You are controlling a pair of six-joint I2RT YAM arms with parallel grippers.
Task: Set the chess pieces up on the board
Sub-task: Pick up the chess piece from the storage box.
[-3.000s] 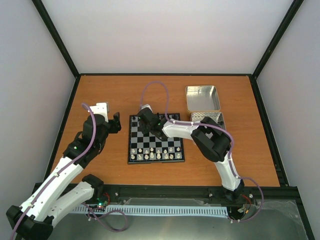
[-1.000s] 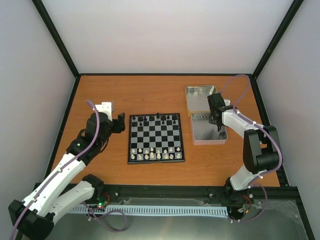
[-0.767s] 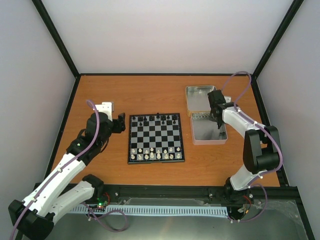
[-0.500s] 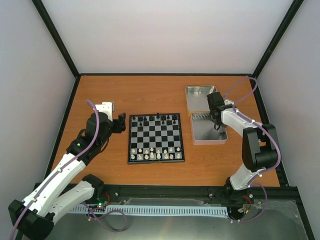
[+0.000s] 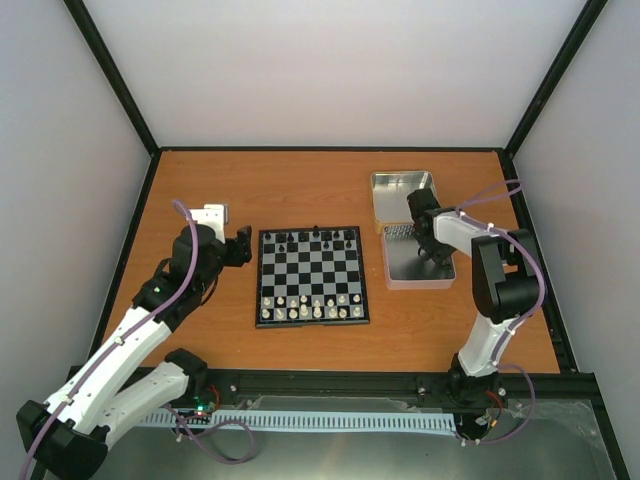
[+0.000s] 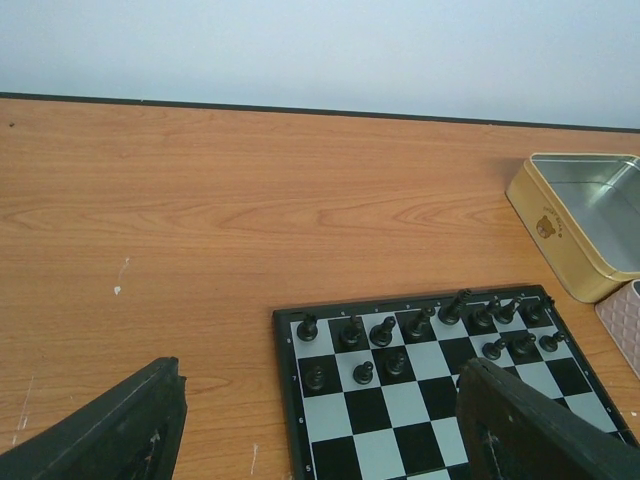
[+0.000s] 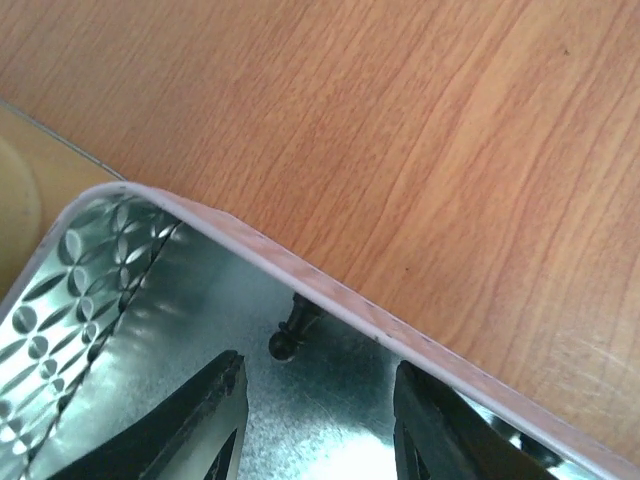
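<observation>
Looks light, hard and slippery: pinch the chess piece point(image 7: 291, 330) in the tin point(image 7: 190, 330) by its thin middle, at 11 o'clock from the half-open, empty right gripper point(image 7: 318, 365).

Left claw point(image 6: 320, 425): jaws wide apart, held high, pointing forward and down.
Right claw point(image 7: 318, 412): jaws partly parted, tilted downward.

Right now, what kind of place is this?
Probably a robot test booth: a left arm and right arm fixed at a wooden table, plain white walls around it, a small chessboard.
</observation>
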